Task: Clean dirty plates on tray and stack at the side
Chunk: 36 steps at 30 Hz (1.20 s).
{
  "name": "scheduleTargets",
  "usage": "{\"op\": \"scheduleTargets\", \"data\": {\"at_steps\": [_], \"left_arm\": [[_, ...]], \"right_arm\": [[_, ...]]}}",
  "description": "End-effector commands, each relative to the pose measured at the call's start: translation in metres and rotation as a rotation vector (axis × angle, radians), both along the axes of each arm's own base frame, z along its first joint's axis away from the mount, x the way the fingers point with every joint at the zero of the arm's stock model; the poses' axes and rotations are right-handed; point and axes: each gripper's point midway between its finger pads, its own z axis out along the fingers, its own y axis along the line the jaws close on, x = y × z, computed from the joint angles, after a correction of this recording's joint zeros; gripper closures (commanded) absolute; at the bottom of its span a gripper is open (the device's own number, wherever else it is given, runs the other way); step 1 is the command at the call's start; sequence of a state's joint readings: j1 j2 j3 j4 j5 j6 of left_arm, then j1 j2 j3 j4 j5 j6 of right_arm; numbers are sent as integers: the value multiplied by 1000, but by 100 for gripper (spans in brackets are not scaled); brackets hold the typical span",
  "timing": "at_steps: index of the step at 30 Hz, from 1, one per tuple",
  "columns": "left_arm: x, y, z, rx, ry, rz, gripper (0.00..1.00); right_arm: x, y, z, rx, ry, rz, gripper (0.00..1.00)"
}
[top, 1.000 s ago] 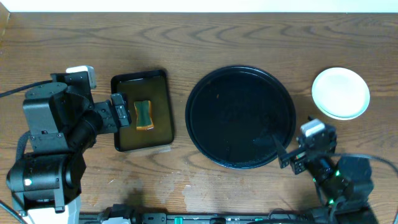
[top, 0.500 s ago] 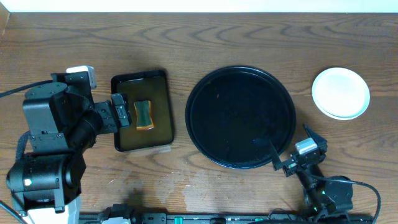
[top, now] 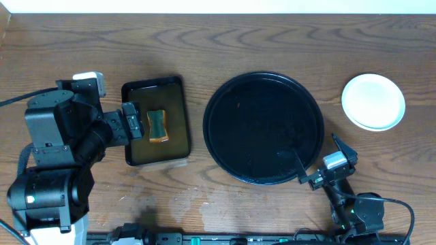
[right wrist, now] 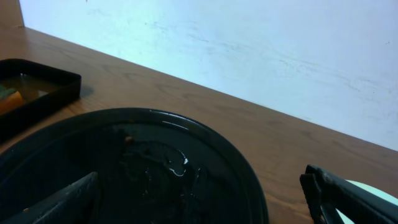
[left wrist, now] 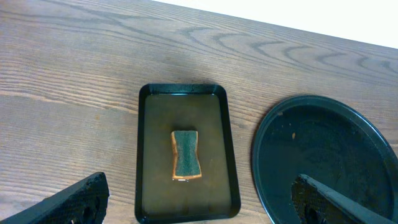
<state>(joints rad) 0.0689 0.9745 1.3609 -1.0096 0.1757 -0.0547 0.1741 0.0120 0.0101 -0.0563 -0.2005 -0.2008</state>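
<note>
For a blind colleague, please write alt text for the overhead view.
A large round black tray lies bare on a wooden table. Pale plates are stacked right of it; a sponge lies in a rectangular tray left of it. The left gripper and right gripper are open.
</note>
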Motion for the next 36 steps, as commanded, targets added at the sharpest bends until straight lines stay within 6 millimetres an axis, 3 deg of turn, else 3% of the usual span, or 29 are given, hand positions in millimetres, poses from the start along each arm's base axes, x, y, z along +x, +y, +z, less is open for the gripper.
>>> {"op": "scheduleTargets", "data": {"at_steps": [1,17,21,29,36], "left_arm": [[0,2,8,14,-21,5,5],[0,2,6,19,-17,3,5],[-16,7,0,51,-23,22,5],[-5,8,7,9,-359,66,5],[-10,8,-22,-79,-618,105,5]], "right_arm": [[1,-3,-1,4,-1,-16,1],[1,-3,-1,5,0,-16,1],[1,-3,-1,5,0,-16,1],[1,-3,-1,5,0,-16,1],[1,-3,-1,4,-1,-16,1]]}}
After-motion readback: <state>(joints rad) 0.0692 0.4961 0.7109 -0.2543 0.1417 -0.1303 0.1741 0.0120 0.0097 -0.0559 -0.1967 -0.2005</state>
